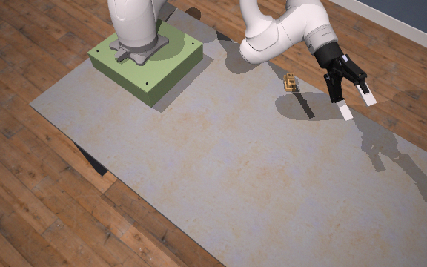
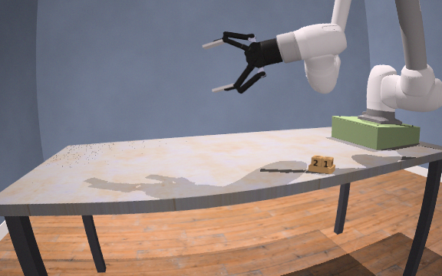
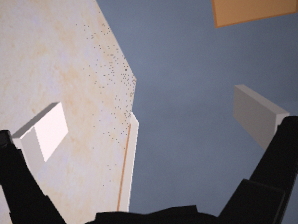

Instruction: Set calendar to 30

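The small wooden calendar stands on the table near its edge, close to the arm's base. Its two cubes sit side by side in the tray and read 2 and 1 in the exterior view. My gripper is open and empty. It hangs high above the table, pointing sideways, well away from the calendar. The wrist view shows only the fingers, the table's edge and the wall; the calendar is not in it.
The arm stands on a green block at one end of the grey table. A thin dark shadow lies on the table beside the calendar. Wooden floor surrounds the table.
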